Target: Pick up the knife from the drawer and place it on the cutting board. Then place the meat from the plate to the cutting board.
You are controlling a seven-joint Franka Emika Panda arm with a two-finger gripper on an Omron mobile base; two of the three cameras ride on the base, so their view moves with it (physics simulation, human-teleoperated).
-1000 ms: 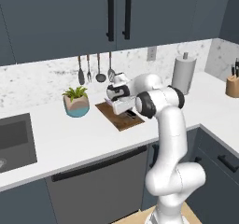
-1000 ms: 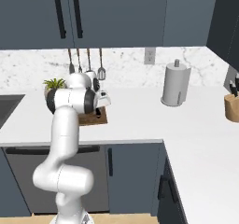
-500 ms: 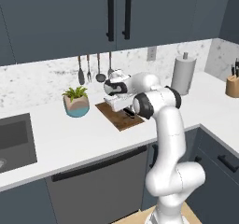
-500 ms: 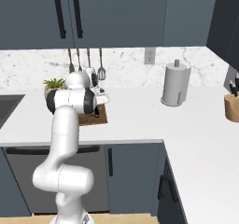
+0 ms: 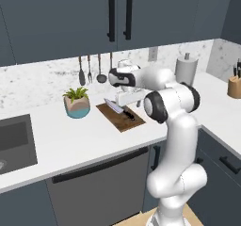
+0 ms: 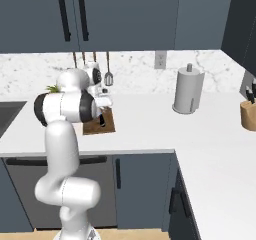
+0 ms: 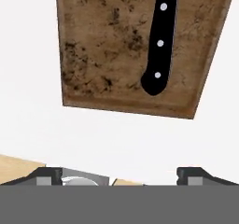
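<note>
Sink point(image 5: 14, 138) at far left, set into the desk point(image 5: 70, 135). Next right: potted plant point(image 5: 77, 102), utensils point(image 5: 89, 69) hanging on the backsplash above it. Then the board point(image 5: 120, 117) on the desk, knife point(image 5: 118, 108) lying flat on it, blade toward the wall, black handle toward the desk's front edge. In the hand view the handle point(image 7: 160, 45) sits right of the board's centre, fully inside the board point(image 7: 107, 50), three rivets visible.

My hand point(image 5: 128, 98) hangs well above the desk, at the board's near end, not touching the knife. Fingertips point(image 7: 46, 175) sit wide apart in the hand view, nothing between them.

Change vs 1.0 s ago: my hand has lifted and pulled back off the board; earlier it sat lower, right over it. Knife is now plainly visible on the board in the left base view, where my hand covered that spot before. Board, plant and the rest have not moved.

Further right: paper towel roll point(image 5: 186, 69), then the knife block point(image 5: 234, 86) in the corner.
</note>
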